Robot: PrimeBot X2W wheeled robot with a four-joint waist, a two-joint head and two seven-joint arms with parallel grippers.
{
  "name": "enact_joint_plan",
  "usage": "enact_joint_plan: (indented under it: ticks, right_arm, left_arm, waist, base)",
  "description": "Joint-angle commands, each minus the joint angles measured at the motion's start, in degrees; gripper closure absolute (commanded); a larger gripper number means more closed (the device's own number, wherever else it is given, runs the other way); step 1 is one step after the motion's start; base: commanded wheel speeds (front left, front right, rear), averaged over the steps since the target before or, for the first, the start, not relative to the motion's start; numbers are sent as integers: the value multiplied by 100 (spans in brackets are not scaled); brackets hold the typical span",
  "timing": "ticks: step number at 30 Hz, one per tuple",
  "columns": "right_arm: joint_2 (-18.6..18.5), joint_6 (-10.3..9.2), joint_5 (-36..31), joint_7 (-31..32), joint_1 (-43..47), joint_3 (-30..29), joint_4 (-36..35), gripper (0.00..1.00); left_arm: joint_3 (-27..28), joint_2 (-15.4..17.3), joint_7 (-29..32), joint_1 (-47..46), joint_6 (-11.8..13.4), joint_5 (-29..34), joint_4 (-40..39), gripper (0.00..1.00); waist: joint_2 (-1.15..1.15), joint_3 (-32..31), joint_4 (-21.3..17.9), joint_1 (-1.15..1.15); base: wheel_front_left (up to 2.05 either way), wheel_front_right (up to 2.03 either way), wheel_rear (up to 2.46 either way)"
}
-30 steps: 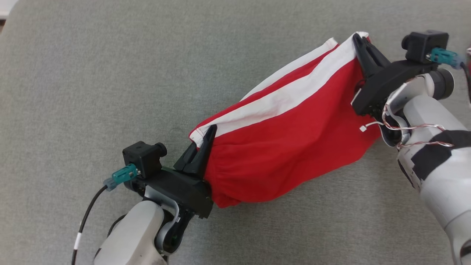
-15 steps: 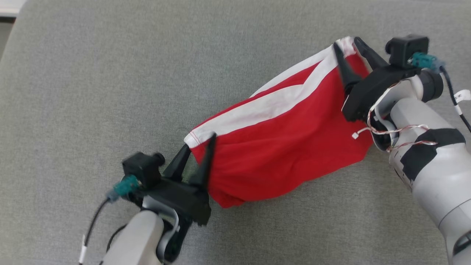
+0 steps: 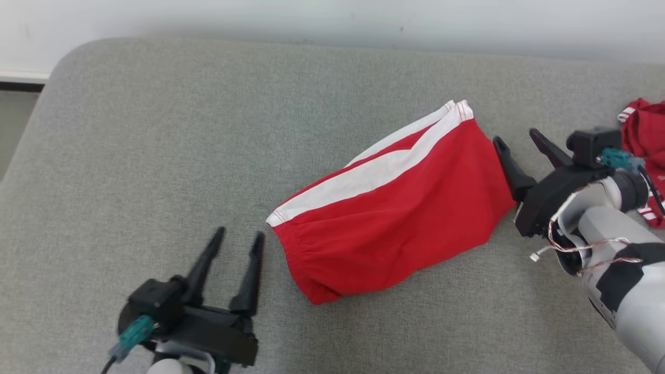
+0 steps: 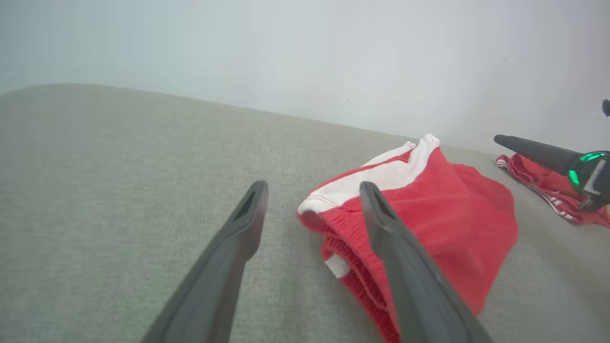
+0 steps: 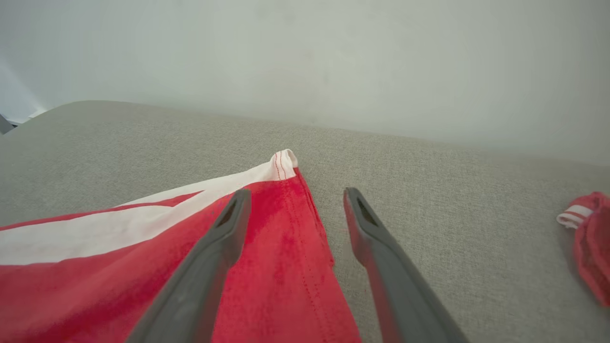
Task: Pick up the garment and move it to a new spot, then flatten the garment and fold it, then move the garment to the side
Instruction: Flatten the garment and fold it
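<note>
The garment (image 3: 395, 208) is a pair of red shorts with a white side stripe, lying folded on the grey cushion (image 3: 156, 130), slanting from lower left to upper right. My left gripper (image 3: 239, 236) stands open just left of the waistband end (image 4: 333, 224), clear of the cloth. My right gripper (image 3: 517, 137) is open too, beside the shorts' hem end (image 5: 286, 209), with nothing between its fingers. In the right wrist view the left finger (image 5: 209, 267) hangs over the red cloth.
A second red garment with white stripes (image 3: 644, 150) lies bunched at the cushion's right edge, behind my right wrist; it shows again as a red heap (image 5: 588, 238). A pale wall (image 3: 332, 21) runs behind the cushion. The cushion's rounded corner is at the upper left.
Both grippers opened and let go of the shorts, then drew back from its two ends. The shorts now lie flat on the cushion. The head camera tilted up, showing the wall.
</note>
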Motion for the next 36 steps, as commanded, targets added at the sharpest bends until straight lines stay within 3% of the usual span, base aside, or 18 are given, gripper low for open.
enact_joint_plan:
  ticks: [1, 7, 11, 26, 27, 28, 29, 30, 36]
  right_arm:
    - [-26, -12, 48, -24, 90, 26, 17, 0]
    - [-73, -12, 217, -33, 236, 176, 245, 0]
    - [-58, -12, 330, 83, 201, 226, 520, 0]
    - [114, -13, 610, 741, 60, 462, 1113, 0]
    - [133, -13, 644, 832, 89, 474, 1135, 27]
    - [157, -13, 692, 898, 111, 476, 1135, 73]
    - [164, -13, 738, 920, 111, 458, 1132, 95]
    - [172, -13, 764, 938, 109, 464, 1130, 100]
    - [105, -13, 925, 657, 189, 439, 990, 100]
  left_arm:
    - [92, 19, -1, 98, 40, 87, -105, 0]
    - [751, -59, -1, 428, 205, 805, -951, 0]
    - [891, -104, -1, 523, 205, 1135, -1145, 0]
    - [1019, -244, -1, 522, 96, 1305, -1193, 0]
    - [1024, -247, -1, 513, 93, 1310, -1184, 0]
    - [1026, -248, -1, 511, 87, 1314, -1172, 0]
    - [1027, -250, -1, 512, 82, 1318, -1152, 0]
    - [1030, -253, -1, 508, 84, 1315, -1139, 0]
    - [1096, -258, -1, 615, 61, 1322, -1055, 0]
  waist:
    - [0, -98, 14, 1]
    - [0, -98, 108, 1]
    - [0, -37, 216, 1]
    - [0, 233, 556, 1]
    - [0, 236, 563, 1]
    - [0, 236, 566, 1]
    - [0, 233, 565, 1]
    - [0, 223, 559, 1]
    - [0, 15, 408, 1]
  base:
    - [0, 0, 0]
    - [0, 0, 0]
    - [0, 0, 0]
    - [0, 0, 0]
    - [0, 0, 0]
    - [0, 0, 0]
    - [0, 0, 0]
    - [0, 0, 0]
    - [0, 0, 0]
